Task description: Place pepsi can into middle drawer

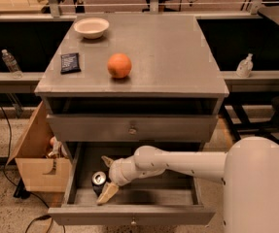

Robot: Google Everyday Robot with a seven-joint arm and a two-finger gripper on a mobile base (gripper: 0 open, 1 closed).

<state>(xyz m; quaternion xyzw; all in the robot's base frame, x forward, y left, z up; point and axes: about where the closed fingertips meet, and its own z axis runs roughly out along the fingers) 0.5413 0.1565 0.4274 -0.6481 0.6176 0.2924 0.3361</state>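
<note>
Bottle: clear plastic, upright on the far-left ledge, well apart from the cabinet.
Box: open cardboard on the floor, just beside the cabinet's left side.
Packet: dark, flat on the cabinet top near its left edge.
Bowl: pale, at the back left of the top.
Can: inside the drawer, on the tray floor in its front-left part, near the left wall.
Can axis: long axis vertical, silver top and tab facing up.
Gripper: low in the tray, its 2 fingers spread wide, 1 behind the can and 1 in front; the front one seems to touch the can's base.
Orange: on the top, right of the packet, apart from it.
Upper drawer: partly open, showing a dark gap above its front panel and knob, hanging over the tray's rear.
Drawer: pulled out, floor and side walls visible.
Arm: white, crossing the tray from the right and covering its middle.
Pump bottle: small, white, on the right ledge.
</note>
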